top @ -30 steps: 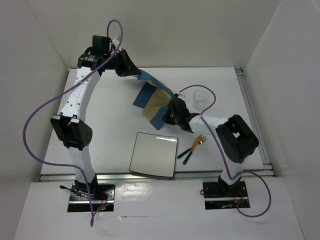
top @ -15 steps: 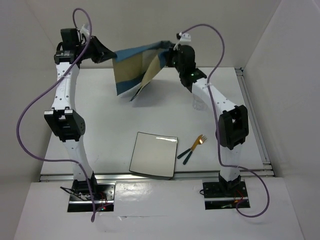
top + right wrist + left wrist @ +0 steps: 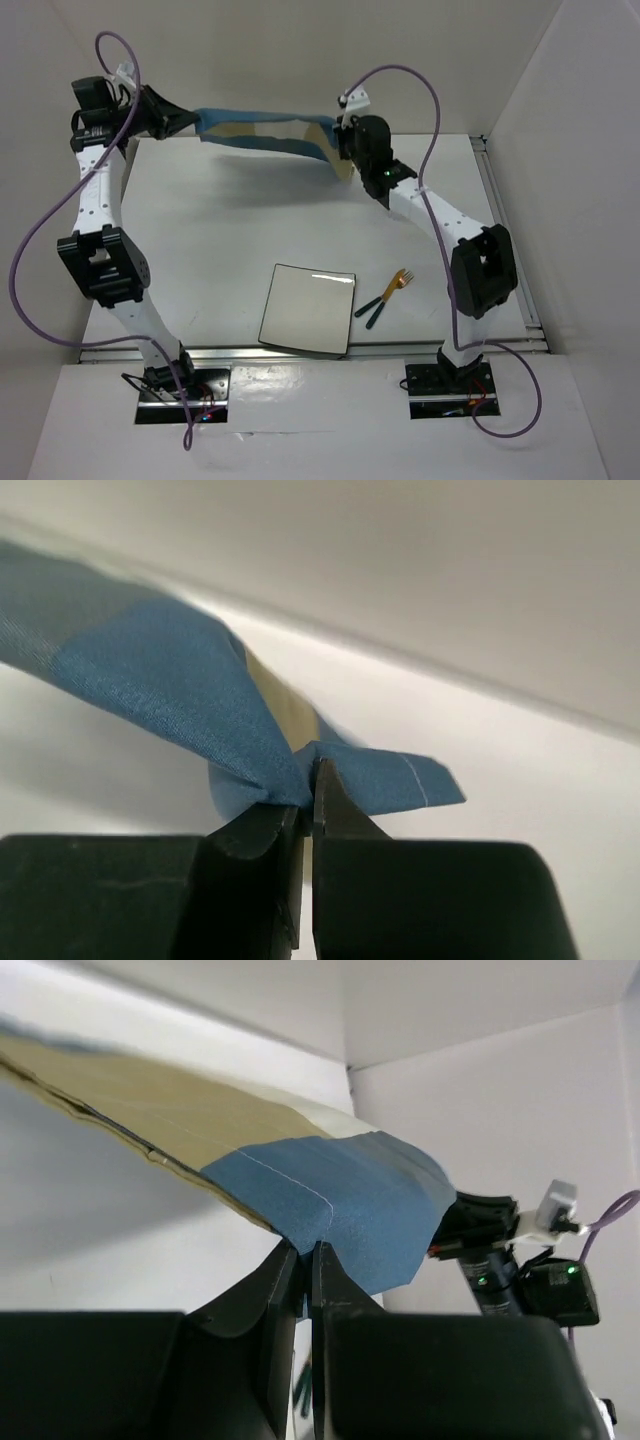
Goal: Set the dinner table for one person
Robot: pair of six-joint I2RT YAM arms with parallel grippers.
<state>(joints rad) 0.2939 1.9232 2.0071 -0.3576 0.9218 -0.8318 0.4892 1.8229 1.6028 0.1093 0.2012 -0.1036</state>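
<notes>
The blue-and-tan cloth placemat (image 3: 262, 128) hangs stretched in the air over the far part of the white dinner table (image 3: 200, 240). My left gripper (image 3: 180, 122) is shut on its left corner, and in the left wrist view (image 3: 308, 1250) the blue corner (image 3: 350, 1210) sits pinched between the jaws. My right gripper (image 3: 338, 138) is shut on the right corner, seen in the right wrist view (image 3: 306, 780) with blue cloth (image 3: 180, 680) bunched between the fingers. A square glossy white plate (image 3: 308, 308) lies near the front middle of the table.
A gold fork with a dark handle (image 3: 388, 291) and another dark-handled utensil (image 3: 375, 315) lie right of the plate. White walls enclose the table at the back and both sides. A metal rail (image 3: 510, 240) runs along the right edge.
Both arms have swung up and apart, lifting the placemat off the table and pulling it from a folded heap into a taut, nearly flat span. The left gripper moved far left.
</notes>
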